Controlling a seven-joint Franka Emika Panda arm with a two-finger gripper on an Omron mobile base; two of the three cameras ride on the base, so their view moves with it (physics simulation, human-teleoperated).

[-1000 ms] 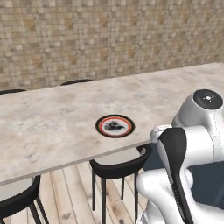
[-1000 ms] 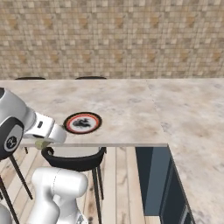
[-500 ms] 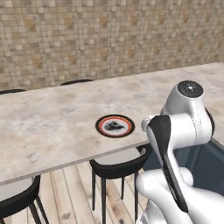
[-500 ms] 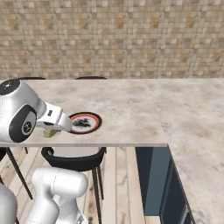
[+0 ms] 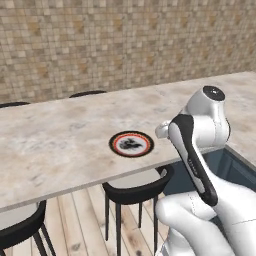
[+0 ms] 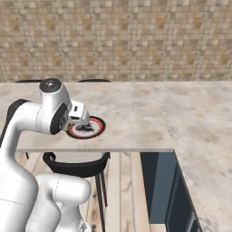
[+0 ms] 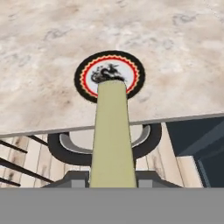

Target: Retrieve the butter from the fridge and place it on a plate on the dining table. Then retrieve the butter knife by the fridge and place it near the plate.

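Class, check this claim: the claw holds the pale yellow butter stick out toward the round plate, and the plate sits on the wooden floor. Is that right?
Not quite. The plate sits on the dining table, near its edge, not on the floor; the hand view shows this. The rest holds: the claw grips the butter, which points toward the plate.

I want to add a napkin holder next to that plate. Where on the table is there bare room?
The table is bare on every side of the plate: a wide stretch toward the brick wall, long runs to either end, and a narrower strip between plate and near edge. The only crowding is at that near edge, where the claw holds the butter out toward the plate.
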